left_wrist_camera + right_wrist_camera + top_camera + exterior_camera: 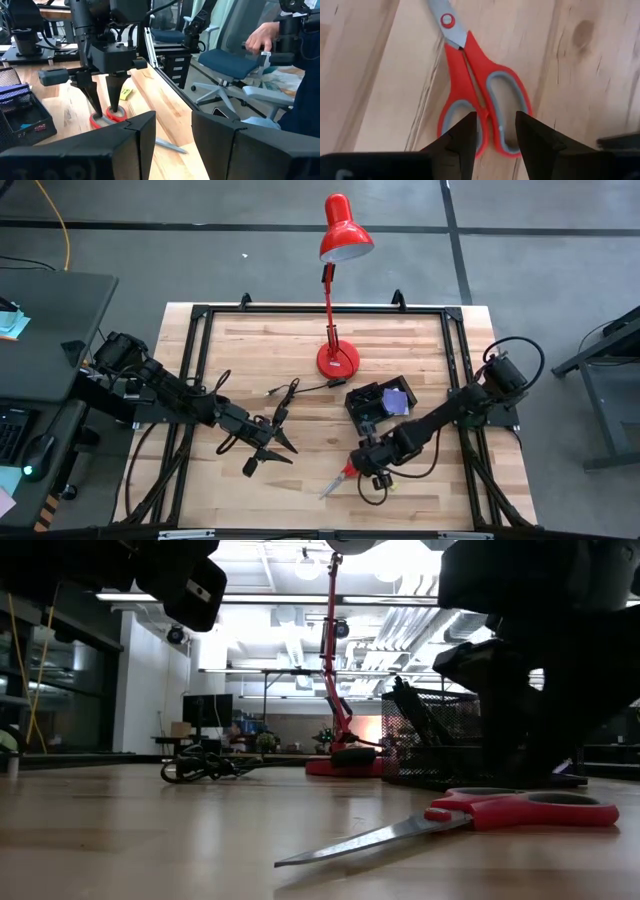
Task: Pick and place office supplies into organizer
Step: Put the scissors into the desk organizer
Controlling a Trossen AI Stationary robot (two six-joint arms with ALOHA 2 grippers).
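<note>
The red-handled scissors point(338, 478) point(500, 812) lie flat on the table near its near edge, blades pointing near-left. My right gripper point(366, 464) point(495, 127) stands over their handles point(485, 100), open, fingers pointing down. In the left wrist view its two fingertips point(106, 107) reach down to the red loops point(107, 118). The black mesh organizer point(370, 408) point(430, 735) stands just beyond, with a purple sticky pad point(397, 400) inside. My left gripper point(272, 443) point(172, 145) hovers open, left of the scissors. A small yellow-green piece point(126, 92) lies on the table. My right gripper comes at the scissors' handle end point(482, 112) from above, one finger on each side of the bar between the two loops. Whether the fingertips touch the handles I cannot tell. The scissors lie flat on the wood.
The red desk lamp stands on its round base point(338, 360) at the table's far middle. A black coiled cable point(285, 392) lies left of it. In the left wrist view a person's hand point(257, 37) and office chairs show beyond the table's edge.
</note>
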